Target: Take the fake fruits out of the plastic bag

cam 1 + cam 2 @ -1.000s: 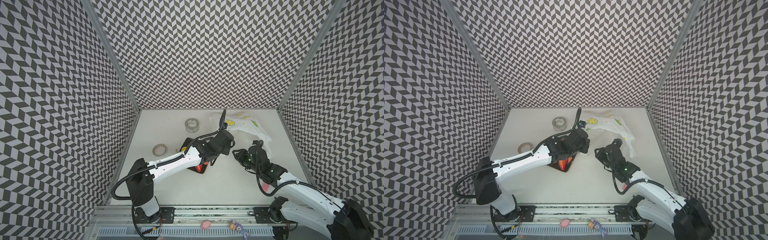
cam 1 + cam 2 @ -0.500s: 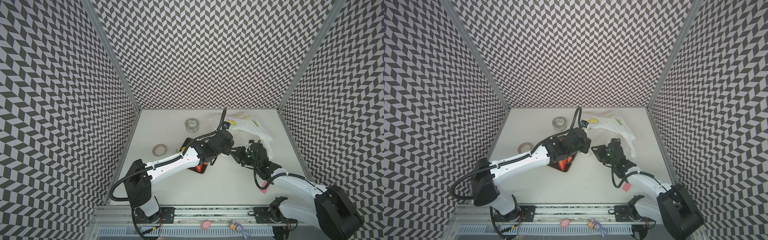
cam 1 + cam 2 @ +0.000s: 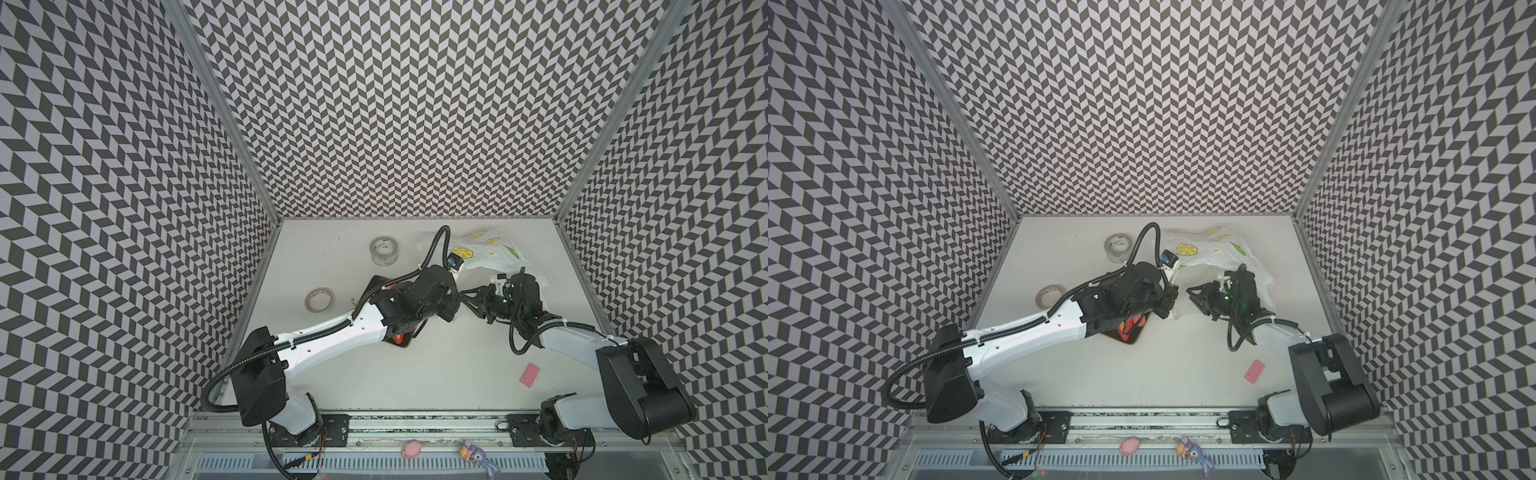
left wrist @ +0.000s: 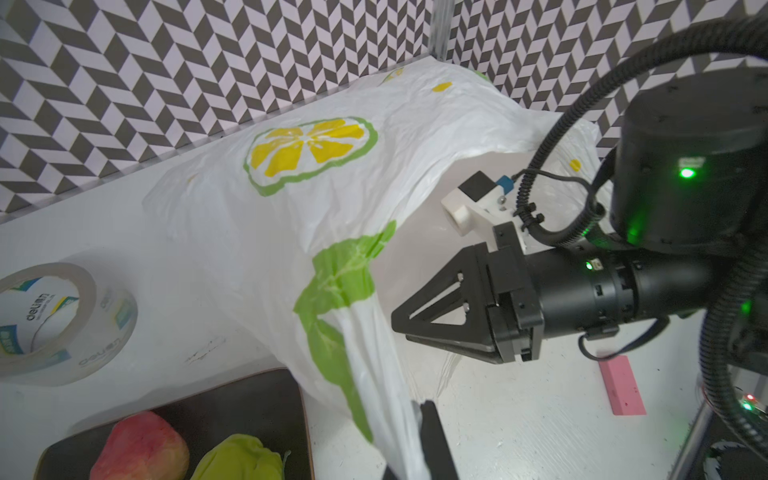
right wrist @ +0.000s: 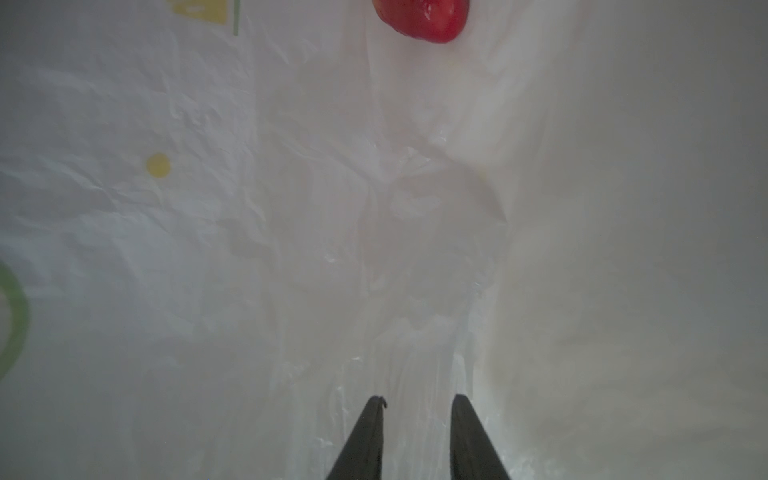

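Note:
The white plastic bag with its lemon print lies at the back right. My left gripper is shut on the bag's edge and holds the mouth lifted. At that mouth my right gripper stands open, nothing between its fingers. Deeper inside the bag lies a red strawberry. A pinkish-red fruit and a green pear rest on a dark tray under my left arm.
A clear tape roll stands at the back, a tan tape roll further left. A pink block lies near my right arm. A pink toy pig sits on the front rail.
My right gripper has stayed at about the same place by the bag's mouth, and its arm has shifted, uncovering the rest of the pink block. The left gripper has stayed shut on the bag.

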You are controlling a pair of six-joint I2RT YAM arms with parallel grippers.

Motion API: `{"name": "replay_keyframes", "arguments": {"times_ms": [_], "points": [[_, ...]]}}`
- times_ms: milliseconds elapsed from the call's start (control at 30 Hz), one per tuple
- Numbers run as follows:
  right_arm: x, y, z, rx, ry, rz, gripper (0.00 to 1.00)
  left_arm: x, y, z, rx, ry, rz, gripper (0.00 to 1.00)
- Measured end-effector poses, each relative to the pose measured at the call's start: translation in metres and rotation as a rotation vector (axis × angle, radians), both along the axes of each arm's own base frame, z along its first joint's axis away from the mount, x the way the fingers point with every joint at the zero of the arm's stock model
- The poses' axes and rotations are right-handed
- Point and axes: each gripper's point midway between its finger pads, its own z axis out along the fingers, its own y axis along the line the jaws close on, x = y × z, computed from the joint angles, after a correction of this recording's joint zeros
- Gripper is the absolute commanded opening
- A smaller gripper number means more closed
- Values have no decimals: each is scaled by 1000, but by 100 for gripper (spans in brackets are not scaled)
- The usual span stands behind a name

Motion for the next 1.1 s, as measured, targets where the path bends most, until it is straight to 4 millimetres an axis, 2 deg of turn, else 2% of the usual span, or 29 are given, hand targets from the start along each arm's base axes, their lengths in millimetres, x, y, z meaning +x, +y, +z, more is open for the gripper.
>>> {"name": "replay_keyframes", "arguments": {"times_ms": [167,333,400,467,533,567,700,833,900,967,1033,1100], "points": [[16,-3,2,27,-2,-67,33,-8,-6,2,-27,-1,-71,0],[34,-4,-6,43,26,-168,41,-16,-10,2,-49,5,-123,2],[43,-3,-7,43,30,-199,44,-17,-12,3,-56,4,-133,12],[54,-3,-9,36,27,-228,47,-17,-13,5,-64,6,-138,29],[65,-3,-11,29,16,-256,50,-15,-12,6,-71,4,-138,60],[69,-3,-12,25,13,-266,51,-15,-12,5,-74,7,-138,72],[81,-6,-20,0,-1,-299,58,-12,-6,13,-95,6,-115,87],[85,-6,-27,-15,-12,-308,63,-6,11,44,-158,-30,-53,93],[86,-6,-28,-22,-26,-308,64,3,29,66,-212,-48,10,93],[86,-6,-28,-35,-41,-304,65,21,48,83,-263,-54,90,93],[86,-4,-28,-51,-57,-298,66,50,71,94,-302,-53,195,93],[85,-1,-28,-72,-76,-284,67,85,94,90,-308,-39,306,93]]}}
